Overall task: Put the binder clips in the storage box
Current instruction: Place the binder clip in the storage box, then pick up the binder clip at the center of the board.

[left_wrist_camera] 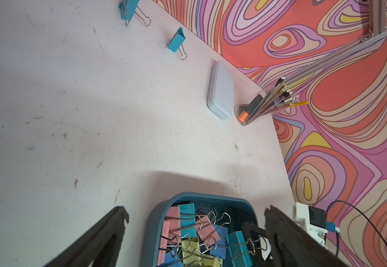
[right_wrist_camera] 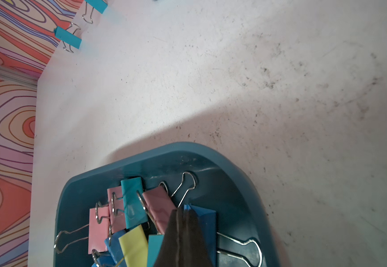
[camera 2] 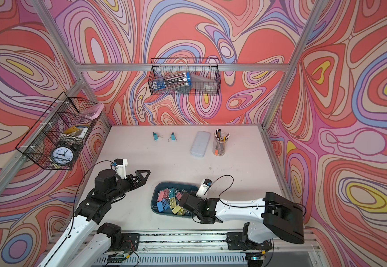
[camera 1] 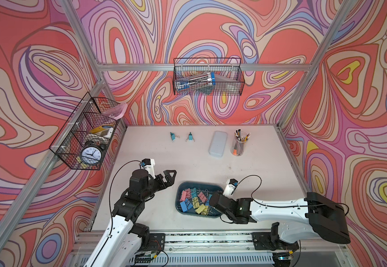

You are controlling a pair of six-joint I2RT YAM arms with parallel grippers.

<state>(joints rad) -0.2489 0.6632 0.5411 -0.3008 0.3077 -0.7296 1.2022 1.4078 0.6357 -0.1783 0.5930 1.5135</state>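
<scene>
The left claw hovers just left of the box, jaws wide apart. Two teal clips lie on the table, well beyond the box. Other clips are piled inside the box. The right claw, jaws pressed together, sits over them.

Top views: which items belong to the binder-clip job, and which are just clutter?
Job:
- box
- clips already in it
- two loose teal clips near the back wall

Clutter:
- grey case
- pencil cup
- clock
- wire baskets
</scene>
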